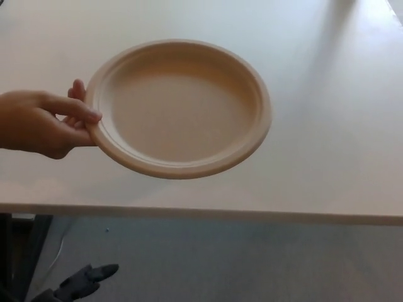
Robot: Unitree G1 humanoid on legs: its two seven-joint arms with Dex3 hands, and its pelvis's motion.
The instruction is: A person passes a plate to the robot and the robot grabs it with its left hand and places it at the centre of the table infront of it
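Head view, handover stage. A person's hand [38, 123] holds the plate [179, 108] by its left rim, thumb on top, fingers under; plate sits above the bench [334, 126], near its front edge, tilted slightly, not resting on it. Plate is empty: bare beige well, nothing in it. Left robot hand [85, 281] shows at bottom left, below the bench edge, well apart from the plate; only part of it is visible, so whether it is released or clenched cannot be told. It grasps nothing. Right robot hand not in view.

Step in hand, by judgement: reach and take. To do it well, the left robot hand should rise clear of the bench edge, approach a free rim section away from the person's fingers, e.g. the near-left arc, pinch rim w/ thumb above, and hold level before the person lets go. Placement at bench centre not yet done.
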